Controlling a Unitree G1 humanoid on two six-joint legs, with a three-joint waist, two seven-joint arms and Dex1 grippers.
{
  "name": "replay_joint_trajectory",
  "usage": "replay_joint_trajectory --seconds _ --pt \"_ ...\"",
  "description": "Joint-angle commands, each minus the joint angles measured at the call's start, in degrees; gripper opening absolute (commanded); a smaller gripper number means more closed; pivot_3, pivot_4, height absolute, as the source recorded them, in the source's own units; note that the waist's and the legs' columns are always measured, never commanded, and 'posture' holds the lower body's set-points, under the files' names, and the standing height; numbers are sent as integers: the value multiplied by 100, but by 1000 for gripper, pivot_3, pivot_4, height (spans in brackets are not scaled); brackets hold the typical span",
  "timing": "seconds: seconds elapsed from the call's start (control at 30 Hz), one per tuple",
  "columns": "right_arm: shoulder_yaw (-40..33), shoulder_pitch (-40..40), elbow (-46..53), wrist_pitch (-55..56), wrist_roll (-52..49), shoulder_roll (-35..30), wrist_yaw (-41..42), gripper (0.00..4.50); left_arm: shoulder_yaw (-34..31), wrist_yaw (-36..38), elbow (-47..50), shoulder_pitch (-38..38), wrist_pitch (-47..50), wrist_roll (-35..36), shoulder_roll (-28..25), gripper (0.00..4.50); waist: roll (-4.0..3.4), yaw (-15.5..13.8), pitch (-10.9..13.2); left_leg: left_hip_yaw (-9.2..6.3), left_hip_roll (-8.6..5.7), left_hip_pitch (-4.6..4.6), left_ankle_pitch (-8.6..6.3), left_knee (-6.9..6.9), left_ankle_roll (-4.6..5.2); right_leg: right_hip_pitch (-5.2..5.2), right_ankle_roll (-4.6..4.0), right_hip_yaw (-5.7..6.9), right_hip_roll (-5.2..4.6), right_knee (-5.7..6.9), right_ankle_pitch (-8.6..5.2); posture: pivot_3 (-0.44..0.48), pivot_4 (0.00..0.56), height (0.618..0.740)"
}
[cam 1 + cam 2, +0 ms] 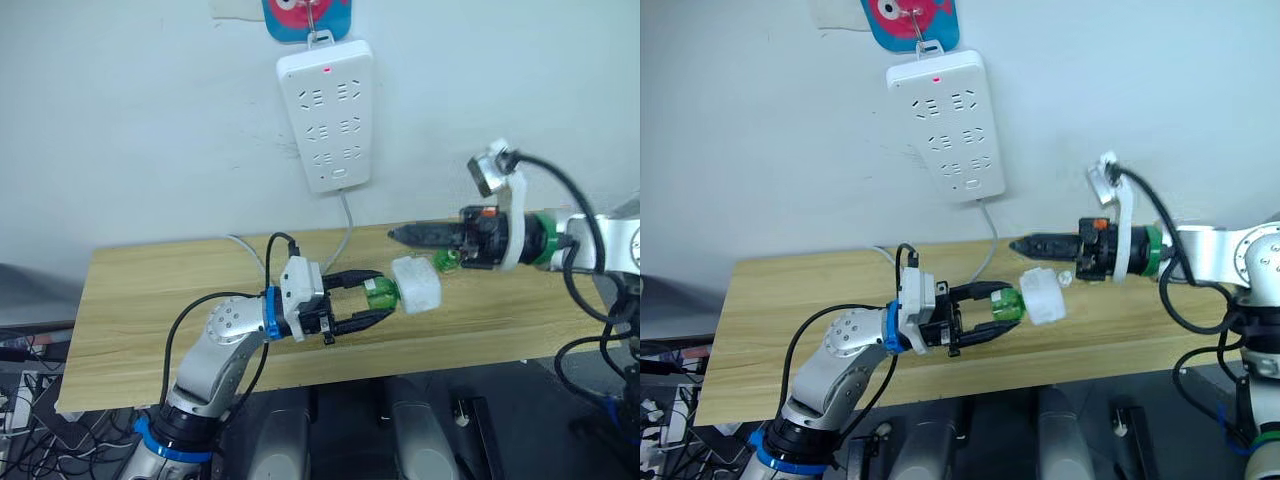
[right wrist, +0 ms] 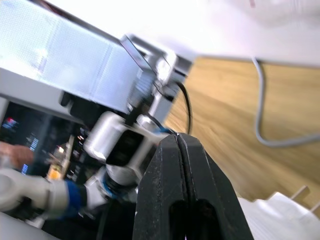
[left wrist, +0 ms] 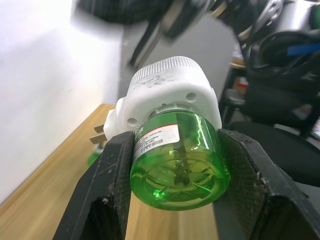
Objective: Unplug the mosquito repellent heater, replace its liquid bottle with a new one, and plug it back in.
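Hanging above the wooden table (image 1: 150, 300), the mosquito repellent heater (image 1: 415, 283) sits on a green liquid bottle (image 1: 380, 292) that the left gripper (image 1: 378, 302) clasps between its fingers. The right gripper (image 1: 394, 234), its fingers pressed together on nothing, points just above the heater. Behind them a white power strip (image 1: 326, 113) hangs on the wall.

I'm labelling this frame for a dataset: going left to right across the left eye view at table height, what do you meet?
left gripper → green liquid bottle → mosquito repellent heater → second green bottle on the table → right gripper's black body.
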State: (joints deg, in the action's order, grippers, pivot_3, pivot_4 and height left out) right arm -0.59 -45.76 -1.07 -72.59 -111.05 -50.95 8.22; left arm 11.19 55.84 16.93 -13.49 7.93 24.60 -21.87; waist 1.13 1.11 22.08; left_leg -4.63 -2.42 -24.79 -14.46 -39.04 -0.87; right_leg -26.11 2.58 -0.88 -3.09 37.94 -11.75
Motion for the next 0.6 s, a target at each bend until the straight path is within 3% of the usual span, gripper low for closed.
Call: replay_joint_trajectory --seconds 0.03,0.13,0.3,0.43,0.6 --pt "-312 -34 -581 -428 -195 -452 -4 180 -108 197 8 9 -781 -195 -40 2216 4 -11 -5 2 -2 0 0 0 0 1 0 0 0 -2 0 -33 301 740" --pt "-203 195 -1003 -844 -195 -970 112 855 -124 371 -349 -184 -1980 -638 -38 2216 5 -18 -8 9 -2 -2 -1 1 2 0 0 -2 -3 -6 1 -37 298 740" --pt "-23 413 -1463 -1360 -195 -1164 469 2739 -123 503 -1202 -626 -3908 -1212 -12 2216 13 31 -52 18 3 -2 0 1 3 0 -2 -7 -4 -6 6 -36 297 740" --pt "105 584 -1331 -1493 -195 -1150 775 4296 -58 476 -1690 -863 -4604 -1343 -34 2216 10 84 -64 22 9 2 4 1 9 -1 -4 -12 -1 -2 11 -36 297 740" --pt "188 614 -1035 -1380 -195 -931 1050 4415 7 381 -1952 -1013 -4849 -1396 -68 2216 11 79 -64 21 7 1 5 0 11 -2 0 -10 2 -1 14 -36 297 740"
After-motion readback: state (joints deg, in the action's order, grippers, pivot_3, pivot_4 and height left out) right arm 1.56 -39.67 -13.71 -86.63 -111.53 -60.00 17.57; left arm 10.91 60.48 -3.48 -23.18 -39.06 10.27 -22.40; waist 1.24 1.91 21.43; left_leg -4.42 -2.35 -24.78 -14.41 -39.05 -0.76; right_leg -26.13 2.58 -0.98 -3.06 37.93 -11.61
